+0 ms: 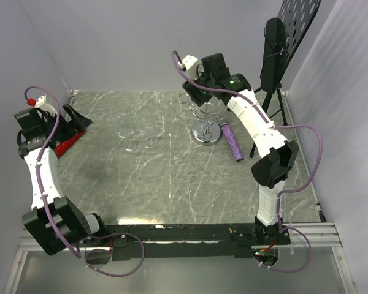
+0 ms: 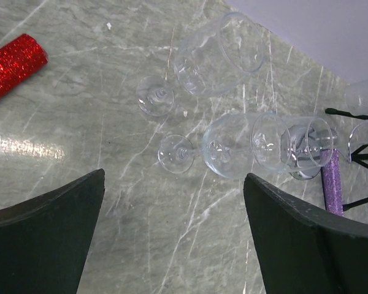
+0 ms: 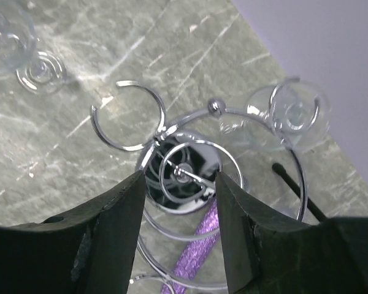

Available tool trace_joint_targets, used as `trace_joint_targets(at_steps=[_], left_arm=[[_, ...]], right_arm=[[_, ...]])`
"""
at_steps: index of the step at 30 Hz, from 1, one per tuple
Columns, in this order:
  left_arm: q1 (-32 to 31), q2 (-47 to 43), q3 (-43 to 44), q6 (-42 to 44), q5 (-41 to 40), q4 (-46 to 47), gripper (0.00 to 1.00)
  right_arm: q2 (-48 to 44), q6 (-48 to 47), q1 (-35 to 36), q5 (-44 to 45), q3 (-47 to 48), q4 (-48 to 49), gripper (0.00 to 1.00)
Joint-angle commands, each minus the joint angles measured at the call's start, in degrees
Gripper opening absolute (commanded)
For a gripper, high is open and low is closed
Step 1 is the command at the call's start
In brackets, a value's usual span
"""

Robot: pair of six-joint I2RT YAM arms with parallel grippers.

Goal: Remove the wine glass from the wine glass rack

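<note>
Fingers (image 3: 110, 239) of the right gripper (image 3: 179, 184) are spread apart and hold nothing, poised above the wine glass rack (image 3: 183, 173), whose central post and shiny round base show in the gap between them. One wine glass (image 3: 291, 116) hangs in an outer wire loop of the rack, up and to the right of the gap in the right wrist view, clear of both fingers. The loop on the other side holds no glass.

Left gripper (image 2: 175, 177) fingers (image 2: 49, 239) are also spread wide, gripping nothing (they hang above the table at its left side). Below them two more glasses stand upright: one (image 2: 218, 55) farther away, one (image 2: 233, 144) nearer, on their round feet.

A red glitter tube (image 2: 12, 64) lies at the left of the table, and a purple glitter tube (image 1: 232, 142) lies just beside the rack's base. The table (image 1: 172, 190) is grey marbled stone with pale veins. Plain pale walls enclose it, and a black tripod stand (image 1: 276, 55) rises in the far right corner
</note>
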Motion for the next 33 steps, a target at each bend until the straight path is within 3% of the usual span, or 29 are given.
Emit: trace_joint_targets(at_steps=[1, 14, 22, 25, 28, 33], left_arm=[[-0.23, 0.21, 3.46, 1.52, -0.72, -0.28, 0.98], [-0.23, -2.34, 0.30, 1.26, -1.69, 1.39, 0.98], [-0.23, -2.96, -0.05, 0.91, -1.43, 1.48, 0.98], [-0.23, -2.96, -0.14, 0.73, -1.43, 1.66, 0.98], [-0.23, -3.31, 0.21, 1.00, -1.52, 1.57, 0.98], [-0.23, -3.14, 0.74, 0.82, -1.08, 1.92, 0.98]], right_arm=[[2.77, 1.22, -0.39, -1.71, 4.25, -1.55, 0.55], [-2.94, 5.52, -0.39, -5.14, -0.14, -0.50, 0.52], [1.19, 4.12, -0.39, -4.26, 2.14, -2.52, 0.48], [2.59, 3.77, -0.48, -4.53, 3.02, -3.13, 0.40], [3.04, 3.15, -0.39, -6.11, 4.07, -4.28, 0.21], [0.67, 0.70, -0.39, -6.55, 1.00, -3.49, 0.11]])
